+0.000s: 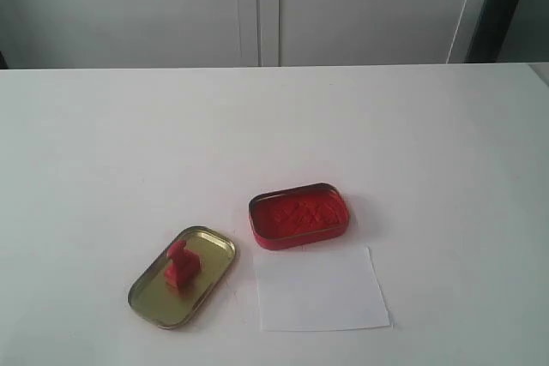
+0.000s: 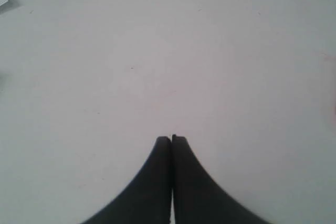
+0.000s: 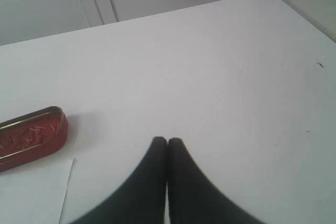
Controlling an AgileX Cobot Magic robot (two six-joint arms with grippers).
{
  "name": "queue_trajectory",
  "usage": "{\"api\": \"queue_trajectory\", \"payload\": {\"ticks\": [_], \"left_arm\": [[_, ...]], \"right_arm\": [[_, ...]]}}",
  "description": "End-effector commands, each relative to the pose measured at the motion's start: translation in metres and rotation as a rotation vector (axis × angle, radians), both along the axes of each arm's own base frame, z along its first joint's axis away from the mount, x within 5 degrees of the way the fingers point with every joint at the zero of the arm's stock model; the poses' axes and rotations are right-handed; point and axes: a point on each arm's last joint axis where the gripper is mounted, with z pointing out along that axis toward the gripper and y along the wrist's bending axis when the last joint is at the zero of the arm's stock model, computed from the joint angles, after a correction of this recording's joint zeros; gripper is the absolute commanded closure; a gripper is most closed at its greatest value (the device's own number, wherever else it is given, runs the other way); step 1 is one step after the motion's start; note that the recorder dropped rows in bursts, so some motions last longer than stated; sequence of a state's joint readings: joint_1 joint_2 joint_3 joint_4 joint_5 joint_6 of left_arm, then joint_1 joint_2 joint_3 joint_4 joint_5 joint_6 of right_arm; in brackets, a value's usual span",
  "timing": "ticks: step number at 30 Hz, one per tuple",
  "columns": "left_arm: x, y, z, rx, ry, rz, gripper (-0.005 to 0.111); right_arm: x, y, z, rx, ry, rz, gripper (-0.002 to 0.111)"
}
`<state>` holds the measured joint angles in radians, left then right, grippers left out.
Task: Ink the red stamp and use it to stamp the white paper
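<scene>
On the near half of the table (image 1: 129, 143): paper, lid with stamp, ink tin.
Nearest us, we see the white paper (image 1: 322, 291) lying flat. At its 9 o'clock is the gold lid (image 1: 157, 302), with the red stamp (image 1: 182, 265) resting inside it. Just beyond the paper's far edge, at 12 o'clock, sits the open red tin of ink (image 1: 298, 216). We find the left gripper (image 2: 171, 139) and the right gripper (image 3: 167, 141) with fingertips pressed together, holding nothing.

Red stamp (image 1: 182, 265): solid red. Lid (image 1: 210, 250): plain gold. Tin (image 1: 296, 239): red, ink surface apparently cross-hatched. White paper (image 1: 320, 291): plain. Table (image 1: 129, 152): white.
</scene>
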<state>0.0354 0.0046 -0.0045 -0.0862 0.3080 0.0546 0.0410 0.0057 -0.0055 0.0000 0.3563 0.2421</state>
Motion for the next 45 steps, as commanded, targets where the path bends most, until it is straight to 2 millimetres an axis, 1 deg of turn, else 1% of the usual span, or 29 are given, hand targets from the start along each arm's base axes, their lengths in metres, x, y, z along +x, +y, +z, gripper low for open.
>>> {"api": "queue_trajectory", "payload": {"ticks": [1, 10, 14, 24, 26, 37, 45], "left_arm": [[0.0, 0.0, -0.001, -0.012, -0.003, 0.005, 0.107], [0.0, 0.0, -0.001, -0.012, -0.003, 0.005, 0.107], [0.001, 0.0, 0.002, -0.011, -0.035, 0.01, 0.107], [0.008, 0.005, 0.027, -0.003, -0.322, 0.056, 0.107], [0.008, 0.005, 0.03, -0.002, -0.352, 0.061, 0.107], [0.008, 0.005, 0.031, -0.002, -0.364, 0.062, 0.107], [0.008, 0.006, 0.034, 0.001, -0.406, 0.069, 0.107]], "right_arm": [[0.0, 0.0, 0.0, -0.006, -0.016, -0.004, 0.108], [0.0, 0.0, 0.0, -0.006, -0.016, -0.004, 0.108], [0.0, 0.0, 0.0, -0.006, -0.016, -0.004, 0.108], [0.0, 0.0, 0.0, -0.006, -0.016, -0.004, 0.108], [0.0, 0.0, 0.0, -0.006, -0.016, -0.004, 0.108], [0.0, 0.0, 0.0, -0.006, -0.016, -0.004, 0.108], [0.0, 0.0, 0.0, -0.006, -0.016, -0.004, 0.108]]}}
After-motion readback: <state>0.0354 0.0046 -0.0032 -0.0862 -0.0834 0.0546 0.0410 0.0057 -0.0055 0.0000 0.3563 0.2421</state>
